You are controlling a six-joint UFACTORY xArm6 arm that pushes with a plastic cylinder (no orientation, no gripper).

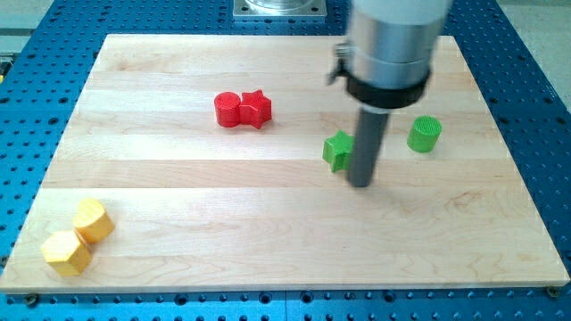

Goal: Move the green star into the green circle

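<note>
The wooden board [268,223] lies on a blue perforated table [36,53] and fills most of the frame. The arm has no jaws to open or close; it ends in a dark rod, and my tip [360,185] rests on the board a little right of the centre. The green star [337,150] stands just at the left of the rod and seems to touch it; the rod hides the star's right edge. The green circle [425,134] stands at the right of the rod, apart from it, in the upper right part of the frame. In the upper middle-left, the red cylinder [228,109] and the red star [256,109] touch each other. In the lower left corner, two yellow blocks, one rounded [93,219] and one hexagonal [66,252], lie together.
</note>
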